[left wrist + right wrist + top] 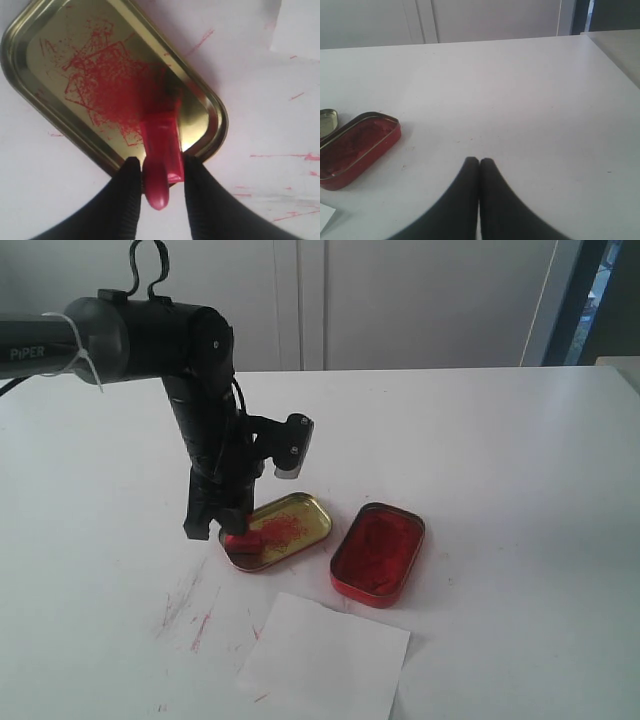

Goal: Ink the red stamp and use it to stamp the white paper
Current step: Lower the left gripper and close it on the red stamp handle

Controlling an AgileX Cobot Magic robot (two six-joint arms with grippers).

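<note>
Red stamp [160, 145] looks glossy plastic, gold lid [50, 30] shiny metal, white paper [325, 660] matt.

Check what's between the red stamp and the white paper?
Exterior view: between red stamp and white paper, only the rim of the gold lid and red-marked tabletop.

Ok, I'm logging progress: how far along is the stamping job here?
Done: the red oval ink tin sits open. In hand: nothing yet; the left hand is part open at the small red knob-handled stamp, which lies in the gold oval tin lid. The right hand rests shut and empty. Left: gripping the stamp, inking it in the tin, then stamping the white paper sheet, which shows no print.
</note>
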